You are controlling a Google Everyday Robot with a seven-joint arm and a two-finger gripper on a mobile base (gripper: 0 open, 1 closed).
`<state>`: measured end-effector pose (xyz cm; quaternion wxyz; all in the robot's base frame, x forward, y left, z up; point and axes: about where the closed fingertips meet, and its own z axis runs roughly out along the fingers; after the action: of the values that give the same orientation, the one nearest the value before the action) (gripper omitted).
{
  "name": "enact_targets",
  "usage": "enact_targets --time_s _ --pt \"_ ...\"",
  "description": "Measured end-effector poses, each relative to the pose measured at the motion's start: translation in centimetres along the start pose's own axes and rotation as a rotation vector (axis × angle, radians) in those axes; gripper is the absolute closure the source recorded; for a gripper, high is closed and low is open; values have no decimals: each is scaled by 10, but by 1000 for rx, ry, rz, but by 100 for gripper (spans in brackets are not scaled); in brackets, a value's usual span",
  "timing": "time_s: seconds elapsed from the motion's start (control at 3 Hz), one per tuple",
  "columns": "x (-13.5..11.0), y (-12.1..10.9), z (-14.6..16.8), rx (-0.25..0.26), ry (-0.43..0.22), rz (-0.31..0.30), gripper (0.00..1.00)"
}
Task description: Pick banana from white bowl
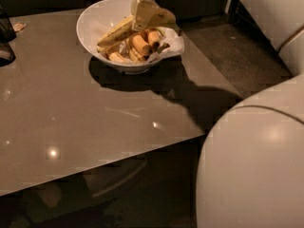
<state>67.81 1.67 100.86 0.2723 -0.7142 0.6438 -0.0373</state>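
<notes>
Inspection of the camera view.

1. The table (71, 108) is a smooth grey-brown surface with several glints of reflected light.
2. The white bowl (90, 18) stands on the far part of the table, near its right edge, and casts a dark shadow toward the near side.
3. Crumpled white paper (173, 42) lines the bowl and spills over its right rim.
4. A long banana (116, 32) lies tilted inside the bowl, lower end toward the left wall, other end to the right of the gripper. Shorter banana pieces (140, 44) lie beside it in the middle of the bowl.
5. The gripper (148, 14) hangs over the back of the bowl at the top of the view, its pale lower part meeting the middle of the long banana. It grasps the banana.
6. The robot's large white body (256, 165) fills the lower right.
7. A dark object (5, 37) sits at the table's left edge, well apart from the bowl.
</notes>
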Motion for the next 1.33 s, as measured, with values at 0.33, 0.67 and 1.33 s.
enact_targets --time_s 0.33,0.67,1.33 --pt "0 0 0 0 0 0 100" --pt "-12 20 -13 -14 -37 1 100" --pt "-33 50 -41 -19 -93 -5 100"
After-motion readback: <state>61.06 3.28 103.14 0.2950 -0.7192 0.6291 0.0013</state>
